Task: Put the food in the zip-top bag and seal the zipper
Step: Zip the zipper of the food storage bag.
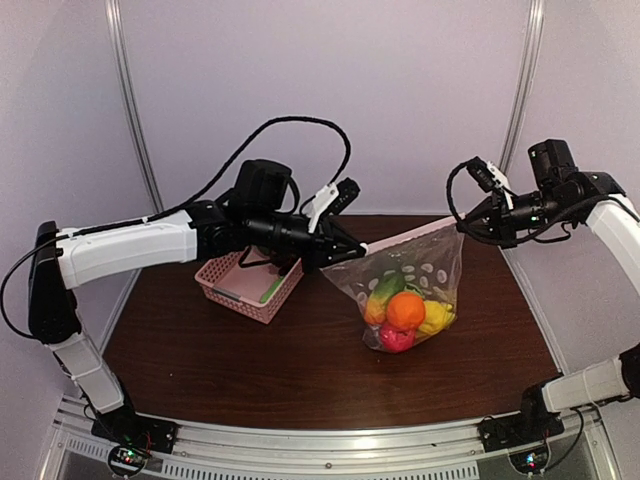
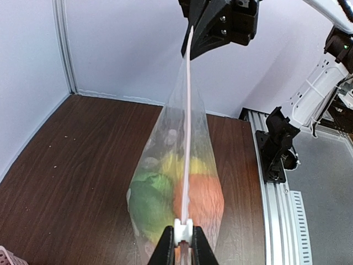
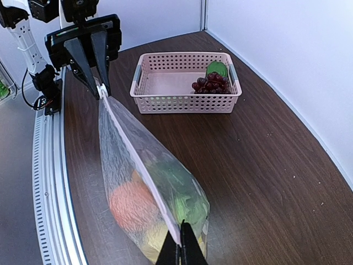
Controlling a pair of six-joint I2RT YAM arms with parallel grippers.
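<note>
Left gripper (image 2: 183, 248), right gripper (image 3: 181, 251) hold seemingly sealed zipper (image 1: 412, 234)

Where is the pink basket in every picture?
Top view: the basket sits left of centre, to the left of the bag.
Left wrist: only a pink corner shows at the bottom-left edge.
Right wrist: it is at the top middle, with grapes inside.
Shared landmark: the bag, which is in all three views.
</note>
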